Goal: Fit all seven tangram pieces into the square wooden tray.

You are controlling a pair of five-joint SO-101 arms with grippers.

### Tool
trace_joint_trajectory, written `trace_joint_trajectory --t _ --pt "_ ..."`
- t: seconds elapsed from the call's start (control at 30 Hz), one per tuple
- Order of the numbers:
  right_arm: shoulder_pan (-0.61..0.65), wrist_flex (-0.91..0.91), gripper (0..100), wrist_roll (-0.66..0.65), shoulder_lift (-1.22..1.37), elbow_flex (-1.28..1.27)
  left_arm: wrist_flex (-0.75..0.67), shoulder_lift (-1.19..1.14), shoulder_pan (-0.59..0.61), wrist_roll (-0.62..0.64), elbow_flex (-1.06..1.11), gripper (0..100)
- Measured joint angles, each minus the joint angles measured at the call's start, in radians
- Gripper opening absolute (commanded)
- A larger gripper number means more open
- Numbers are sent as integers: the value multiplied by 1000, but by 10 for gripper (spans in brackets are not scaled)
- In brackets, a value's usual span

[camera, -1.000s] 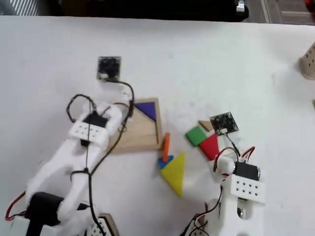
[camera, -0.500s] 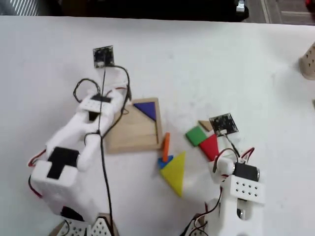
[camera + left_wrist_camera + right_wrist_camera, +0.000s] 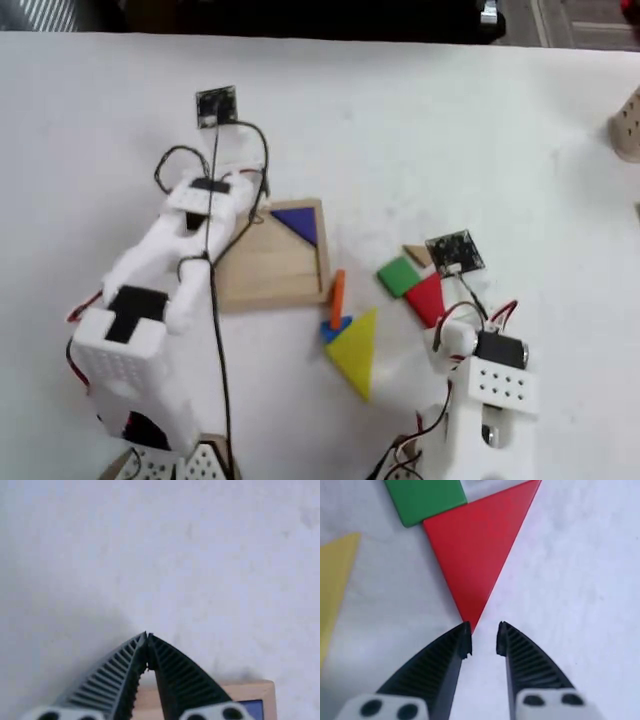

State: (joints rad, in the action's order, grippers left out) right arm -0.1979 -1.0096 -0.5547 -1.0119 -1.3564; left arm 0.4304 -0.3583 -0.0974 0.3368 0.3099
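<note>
The white desk (image 3: 450, 120) carries a square wooden tray (image 3: 270, 272) with a dark blue triangle (image 3: 298, 222) in its 1 o'clock corner. Loose at the tray's 3 to 4 o'clock lie an orange piece (image 3: 338, 292), a yellow triangle (image 3: 357, 350), a green square (image 3: 399, 276) and a red triangle (image 3: 427, 297). The left claw (image 3: 147, 637) is pinched together and empty, over bare desk near the tray's 11 o'clock corner. The right claw (image 3: 483, 639) stands slightly apart and empty at the red triangle's tip. Dark room borders the desk's 12 o'clock edge.

Bare-wood tray (image 3: 282, 266); smooth, perhaps painted red triangle (image 3: 475, 555)
</note>
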Motion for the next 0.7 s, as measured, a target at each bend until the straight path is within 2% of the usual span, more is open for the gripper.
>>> trace_joint_trajectory --t 0.2,0.53,0.7 --pt "0 0 87 0 0 0 20 -97 3 0 -75 24" --pt "0 0 88 0 0 0 133 -95 -23 0 -81 24" --pt "0 3 88 0 0 0 196 -95 -52 -106 -97 24"
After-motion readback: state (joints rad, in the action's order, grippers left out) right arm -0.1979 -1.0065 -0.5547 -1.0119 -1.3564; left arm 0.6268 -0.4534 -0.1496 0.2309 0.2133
